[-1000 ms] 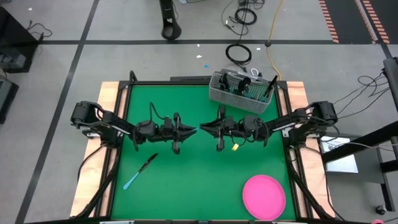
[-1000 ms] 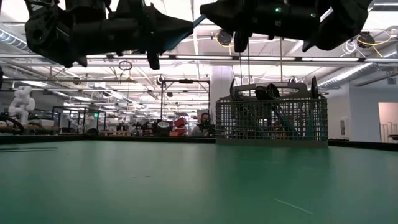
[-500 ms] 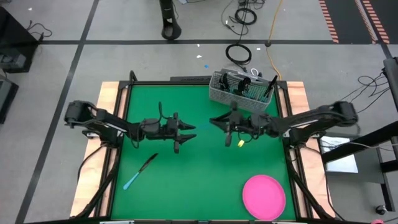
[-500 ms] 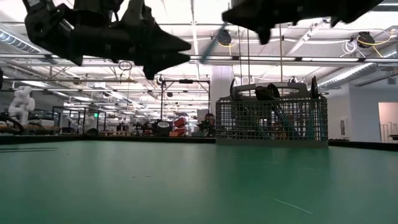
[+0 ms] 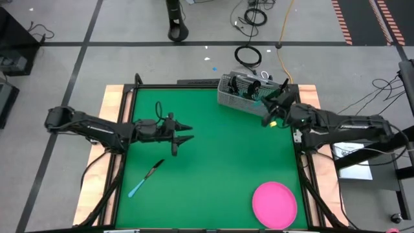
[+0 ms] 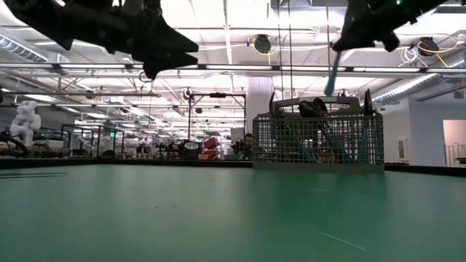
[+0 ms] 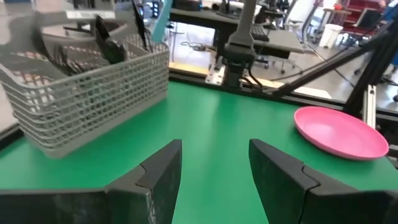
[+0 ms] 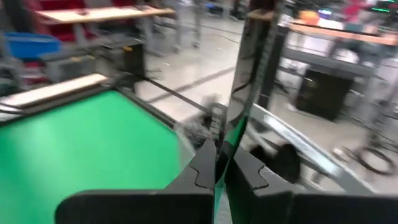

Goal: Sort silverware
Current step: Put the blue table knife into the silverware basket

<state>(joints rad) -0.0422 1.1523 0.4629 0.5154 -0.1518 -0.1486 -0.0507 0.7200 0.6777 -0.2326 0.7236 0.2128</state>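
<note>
Desk (image 5: 213,168) layout, from above. Wire caddy (image 5: 249,94) sits at the far edge, right of centre, tilted, with several pieces of silverware standing in its compartments. Plate (image 5: 274,203) lies at the near right corner, well apart from the caddy. One loose utensil (image 5: 146,178) lies near the left edge, toward the front. Left gripper (image 5: 187,133) hangs over the left-centre, behind that utensil. Right gripper (image 5: 266,111) is just beside the caddy's near right side, holding a piece of silverware (image 6: 331,73) above the caddy.
</note>
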